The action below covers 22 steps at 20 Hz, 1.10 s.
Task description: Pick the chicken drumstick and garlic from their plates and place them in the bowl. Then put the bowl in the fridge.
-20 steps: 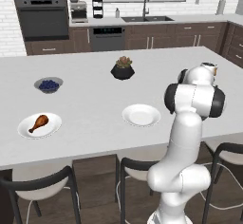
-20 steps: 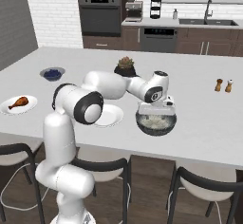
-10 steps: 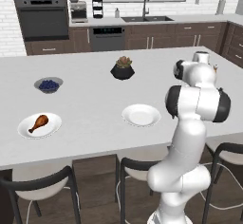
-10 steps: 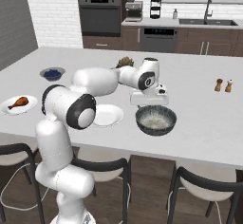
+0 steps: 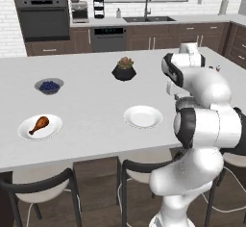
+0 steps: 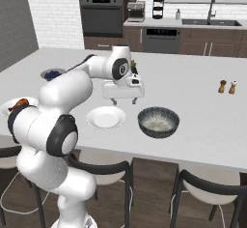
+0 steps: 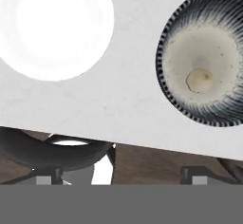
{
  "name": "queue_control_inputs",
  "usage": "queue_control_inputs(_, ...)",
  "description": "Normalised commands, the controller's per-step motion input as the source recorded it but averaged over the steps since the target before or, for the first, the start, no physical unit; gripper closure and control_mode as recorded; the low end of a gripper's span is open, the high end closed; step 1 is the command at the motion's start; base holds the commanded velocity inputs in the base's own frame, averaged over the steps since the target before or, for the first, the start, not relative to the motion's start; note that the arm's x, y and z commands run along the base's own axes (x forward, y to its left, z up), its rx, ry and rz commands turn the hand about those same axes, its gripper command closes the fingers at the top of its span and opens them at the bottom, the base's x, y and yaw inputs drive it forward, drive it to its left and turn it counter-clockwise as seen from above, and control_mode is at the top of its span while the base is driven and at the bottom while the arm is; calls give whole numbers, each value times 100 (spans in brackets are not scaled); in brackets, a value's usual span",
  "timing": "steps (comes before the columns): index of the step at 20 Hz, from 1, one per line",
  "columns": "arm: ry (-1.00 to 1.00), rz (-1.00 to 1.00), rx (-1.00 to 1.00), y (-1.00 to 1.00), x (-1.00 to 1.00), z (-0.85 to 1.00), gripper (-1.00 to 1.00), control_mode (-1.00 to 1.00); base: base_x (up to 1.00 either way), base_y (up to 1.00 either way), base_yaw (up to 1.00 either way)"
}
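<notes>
The dark grey bowl [image 6: 158, 121] stands near the counter's front edge, and the pale garlic [image 7: 201, 79] lies in its bottom. An empty white plate [image 6: 105, 117] sits just left of it. My gripper [image 6: 123, 101] hangs open above the counter, behind the gap between that plate and the bowl, holding nothing. Its fingertips [image 7: 47, 176] stand wide apart. The orange-brown chicken drumstick [image 5: 39, 124] rests on the other white plate [image 5: 54, 127] far to the left. In the left base view my arm hides the bowl. The fridge is out of view.
A bowl of blue berries [image 5: 49, 85] and a black succulent planter [image 5: 124, 69] stand further back on the counter. Salt and pepper shakers [image 6: 227, 87] are at the right. Dark stools [image 6: 101, 166] line the counter's near edge.
The hand has risen from just over the bowl and swung left and back, away from it. The garlic now lies in the bowl.
</notes>
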Motion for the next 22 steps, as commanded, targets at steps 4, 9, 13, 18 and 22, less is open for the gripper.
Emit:
queue_control_inputs(4, -31, 0, 0, 100, -100, 6, -100, -100, 0, 0, 0)
queue_control_inputs(9, -31, 0, 0, 100, -100, 12, -100, -100, 0, 0, 0)
queue_control_inputs(13, -11, 0, 1, 54, -100, 4, -100, -100, 0, 0, 0)
queue_control_inputs(18, 0, 0, 10, -7, -42, -3, -100, -100, 0, 0, 0)
queue_control_inputs(22, 0, 0, 0, 0, 0, 0, -100, -100, 0, 0, 0)
